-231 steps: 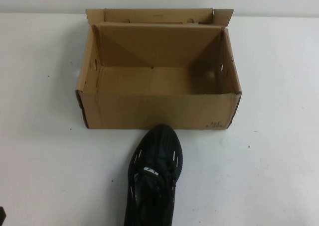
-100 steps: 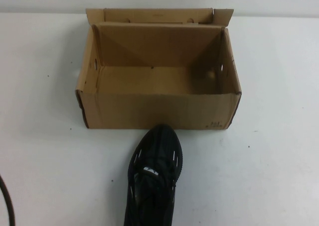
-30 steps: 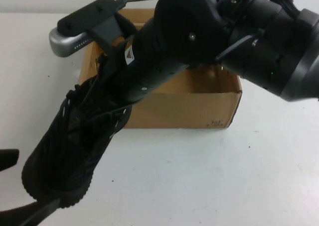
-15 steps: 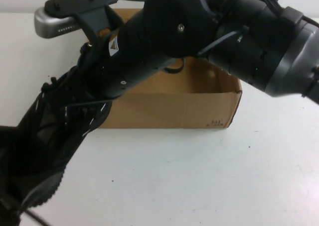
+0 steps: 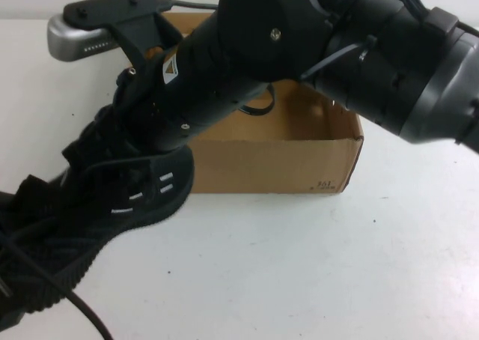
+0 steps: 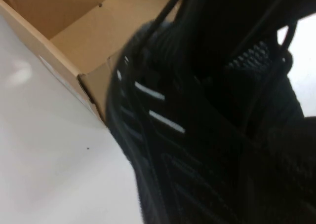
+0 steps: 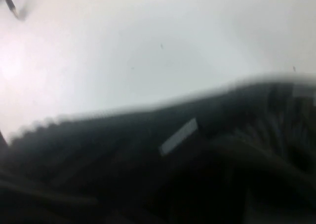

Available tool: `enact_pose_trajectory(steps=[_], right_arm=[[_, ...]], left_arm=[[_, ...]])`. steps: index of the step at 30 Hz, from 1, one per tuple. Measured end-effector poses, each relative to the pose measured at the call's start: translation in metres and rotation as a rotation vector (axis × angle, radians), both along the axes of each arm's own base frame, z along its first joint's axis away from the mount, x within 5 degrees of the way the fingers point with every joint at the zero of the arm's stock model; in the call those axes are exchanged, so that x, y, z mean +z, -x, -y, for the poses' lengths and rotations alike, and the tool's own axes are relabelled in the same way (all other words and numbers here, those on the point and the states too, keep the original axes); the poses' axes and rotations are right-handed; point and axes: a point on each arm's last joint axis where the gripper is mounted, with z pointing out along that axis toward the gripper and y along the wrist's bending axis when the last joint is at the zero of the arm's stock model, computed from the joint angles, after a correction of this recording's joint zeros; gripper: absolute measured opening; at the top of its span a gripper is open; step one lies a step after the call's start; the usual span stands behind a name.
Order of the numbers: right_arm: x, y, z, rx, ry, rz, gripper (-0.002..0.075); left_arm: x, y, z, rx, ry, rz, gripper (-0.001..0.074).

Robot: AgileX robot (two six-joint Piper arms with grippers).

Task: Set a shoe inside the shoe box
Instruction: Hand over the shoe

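The black knit shoe (image 5: 127, 198) with white dash marks hangs above the table in front of the left front corner of the brown cardboard shoe box (image 5: 284, 164). Its toe points toward the box. My right gripper (image 5: 123, 149) reaches over the box from the upper right and is starting to open at the shoe's upper; its fingers are buried in the laces. My left gripper (image 6: 256, 184) is at the shoe's heel end at the lower left, hidden by the dark shoe (image 6: 197, 135). The box's open inside (image 6: 74, 41) shows in the left wrist view. The shoe (image 7: 197, 150) fills the lower part of the right wrist view.
The bulky right arm (image 5: 359, 48) covers most of the box's opening. A black cable (image 5: 75, 306) runs along the lower left. White table (image 5: 337, 265) lies in front of and to the right of the box.
The shoe was picked up from in front of the box and carried left. In the last half second it turned, with its toe swinging toward the box's left front corner.
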Motion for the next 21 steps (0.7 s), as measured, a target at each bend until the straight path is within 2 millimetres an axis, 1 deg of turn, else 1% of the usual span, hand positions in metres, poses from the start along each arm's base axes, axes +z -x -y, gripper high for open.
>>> enact_pose_trajectory(steps=[1,2,4,6,8,9,11,14,18,21], right_arm=[[0.001,0.000,-0.001,-0.003,-0.014,0.001,0.0090],[0.002,0.000,-0.002,-0.005,-0.030,-0.002,0.0148],[0.006,0.000,-0.004,-0.009,-0.066,-0.004,0.0288],[0.012,0.001,-0.005,0.011,-0.105,0.014,0.0459],[0.020,0.002,-0.007,0.058,-0.134,0.054,0.0578],[0.025,0.004,-0.007,0.094,-0.151,0.082,0.0619],[0.035,0.008,-0.007,0.168,-0.179,0.147,0.0662],[0.051,0.016,-0.001,0.296,-0.178,0.274,0.0676],[0.070,0.036,0.019,0.490,-0.113,0.420,0.0650],[0.078,0.051,0.035,0.628,-0.051,0.457,0.0603]], left_arm=[[0.000,0.000,0.000,-0.001,0.000,-0.005,0.0032],[-0.001,0.000,0.000,-0.004,-0.003,-0.014,0.0030],[-0.002,0.001,0.000,-0.009,-0.007,-0.026,0.0030],[-0.002,0.003,0.000,-0.019,-0.016,-0.029,0.0030],[-0.001,0.005,0.000,-0.028,-0.022,-0.018,0.0030],[-0.001,0.006,-0.001,-0.029,-0.022,-0.013,0.0029],[0.000,0.008,-0.001,-0.033,-0.019,-0.002,0.0029],[0.000,0.011,-0.001,-0.050,-0.030,-0.005,0.0029],[-0.001,0.012,-0.001,-0.108,-0.077,0.018,0.0028],[0.000,0.012,0.000,-0.144,-0.107,0.056,0.0028]])
